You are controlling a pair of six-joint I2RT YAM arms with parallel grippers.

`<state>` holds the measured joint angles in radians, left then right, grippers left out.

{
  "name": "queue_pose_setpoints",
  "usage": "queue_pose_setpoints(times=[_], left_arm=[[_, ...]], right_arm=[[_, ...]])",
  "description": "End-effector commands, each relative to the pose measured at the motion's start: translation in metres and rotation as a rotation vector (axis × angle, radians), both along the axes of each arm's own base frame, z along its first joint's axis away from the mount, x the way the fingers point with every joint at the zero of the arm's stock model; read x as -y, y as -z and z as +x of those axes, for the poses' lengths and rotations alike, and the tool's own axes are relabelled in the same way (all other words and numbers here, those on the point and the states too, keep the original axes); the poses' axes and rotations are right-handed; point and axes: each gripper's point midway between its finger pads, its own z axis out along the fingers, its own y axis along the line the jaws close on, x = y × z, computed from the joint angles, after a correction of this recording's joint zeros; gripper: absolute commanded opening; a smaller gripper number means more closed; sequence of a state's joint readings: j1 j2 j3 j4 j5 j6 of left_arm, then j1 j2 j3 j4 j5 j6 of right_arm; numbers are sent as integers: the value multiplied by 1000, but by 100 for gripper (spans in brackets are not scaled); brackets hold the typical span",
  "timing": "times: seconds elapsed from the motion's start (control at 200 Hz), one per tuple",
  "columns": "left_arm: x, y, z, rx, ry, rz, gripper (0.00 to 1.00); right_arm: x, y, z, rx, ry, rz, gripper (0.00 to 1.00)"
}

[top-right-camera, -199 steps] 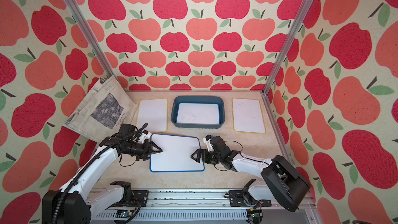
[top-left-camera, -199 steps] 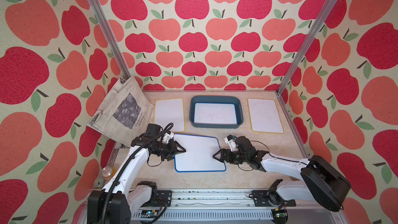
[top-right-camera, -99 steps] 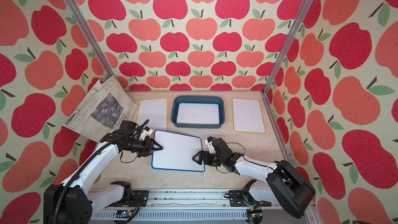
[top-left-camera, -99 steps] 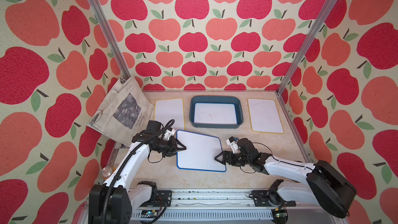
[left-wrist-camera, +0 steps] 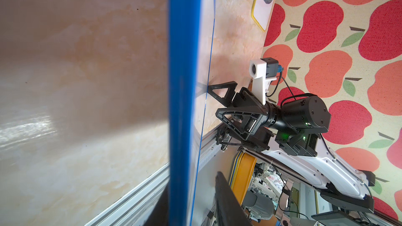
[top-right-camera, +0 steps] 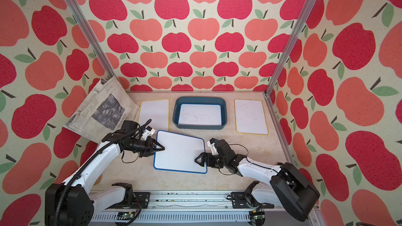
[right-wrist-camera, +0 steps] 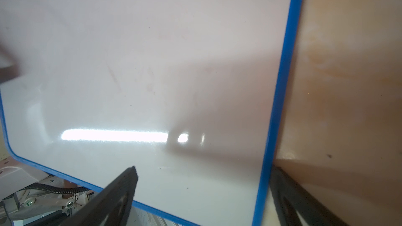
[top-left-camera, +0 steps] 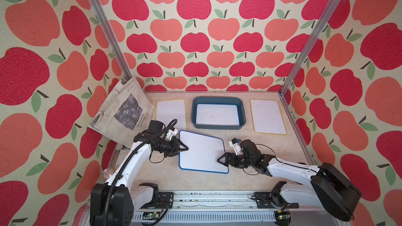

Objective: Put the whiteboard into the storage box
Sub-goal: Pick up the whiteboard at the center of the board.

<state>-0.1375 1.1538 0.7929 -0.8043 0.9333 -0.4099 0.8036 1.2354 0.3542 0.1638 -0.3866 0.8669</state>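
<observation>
Now my left pincer (top-left-camera: 183,148) pinches the blue-framed whiteboard (top-left-camera: 202,152) by its edge to lift it; my right pincer (top-left-camera: 219,160) stands spread over the opposite corner, likely steadying. It sits just in front of the storage box (top-left-camera: 217,100), not yet inside

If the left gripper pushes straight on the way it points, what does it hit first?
The blue-framed whiteboard, whose edge sits between the fingers of the left gripper. Past the board, the right gripper lies roughly in line; height is unclear.
</observation>
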Motion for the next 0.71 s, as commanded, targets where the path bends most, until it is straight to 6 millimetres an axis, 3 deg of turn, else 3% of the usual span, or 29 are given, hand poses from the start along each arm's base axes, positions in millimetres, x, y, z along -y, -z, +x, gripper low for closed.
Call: queue_pose_setpoints(times=[0.0, 0.365, 0.52, 0.7], left_arm=[[8, -16, 5, 44, 45, -48, 29], [24, -7, 4, 20, 112, -31, 20], [19, -3, 3, 6, 110, 10, 8], [15, 0, 0, -7, 114, 38, 4]], right_arm=[[35, 48, -33, -190, 24, -178, 99], [29, 43, -30, -176, 14, -144, 99], [31, 41, -29, -161, 19, -152, 99], [39, 27, -19, -100, 36, -186, 99]])
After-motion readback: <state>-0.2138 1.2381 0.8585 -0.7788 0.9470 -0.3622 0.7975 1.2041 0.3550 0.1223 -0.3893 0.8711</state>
